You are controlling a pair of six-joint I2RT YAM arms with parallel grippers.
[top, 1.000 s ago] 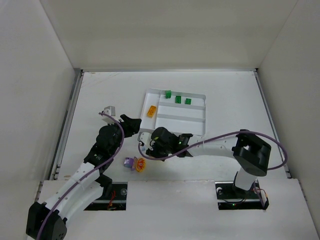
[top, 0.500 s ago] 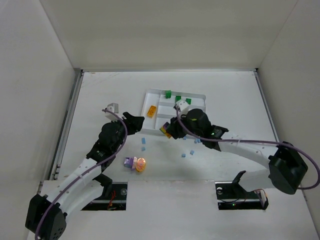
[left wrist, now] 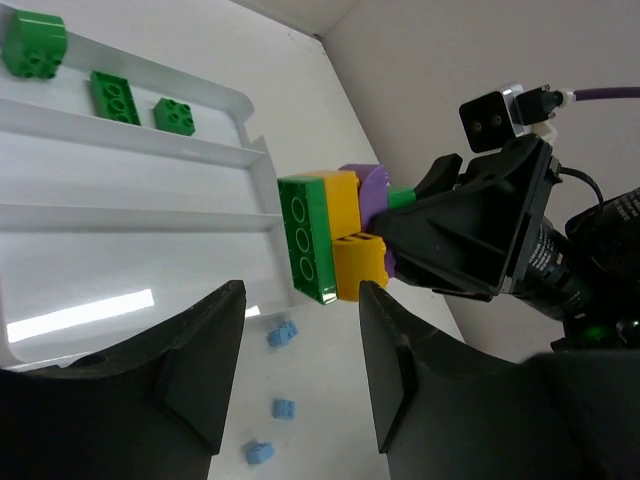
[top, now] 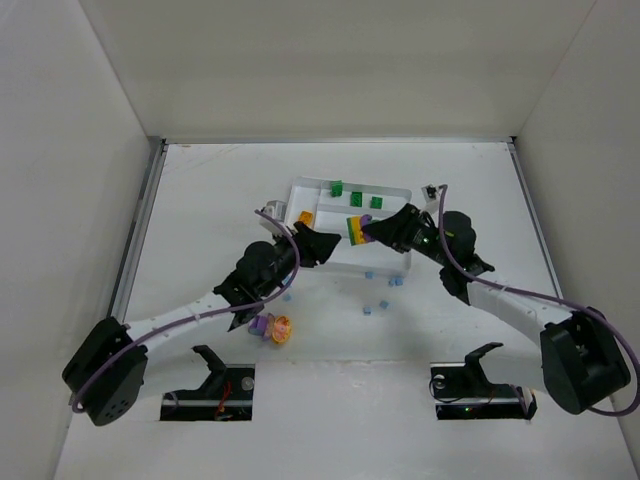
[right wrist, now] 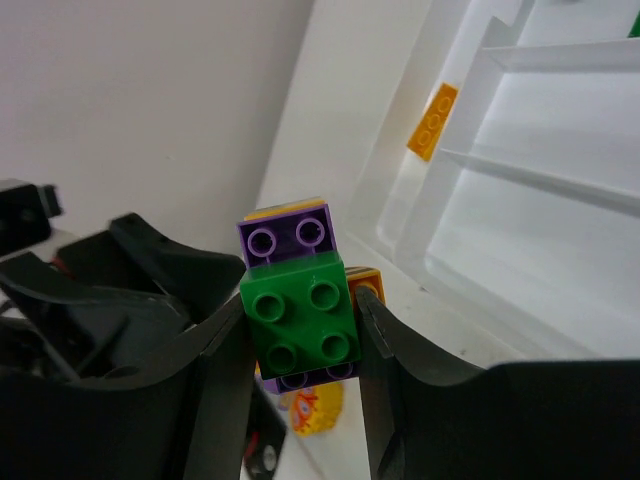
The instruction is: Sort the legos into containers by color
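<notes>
My right gripper (top: pixel 366 230) is shut on a stack of stuck-together legos (top: pixel 355 229), green, yellow and purple, and holds it above the near part of the white tray (top: pixel 385 243). In the right wrist view the stack (right wrist: pixel 300 310) sits between my fingers. My left gripper (top: pixel 320 241) is open and empty just left of the stack, its jaws facing it (left wrist: pixel 325 245). Three green bricks (top: pixel 356 198) lie in the tray's far compartment. An orange brick (top: pixel 304 218) lies in the left one. Light blue bricks (top: pixel 384 303) lie on the table.
A purple piece (top: pixel 261 324) and a yellow round piece (top: pixel 282 329) lie on the table near the left arm. Two light blue bricks lie by the left arm. White walls stand on three sides of the table.
My right arm has lifted the stack from the near table and swung right and back, over the tray. My left gripper has reached right toward it. The light blue bricks now show.
</notes>
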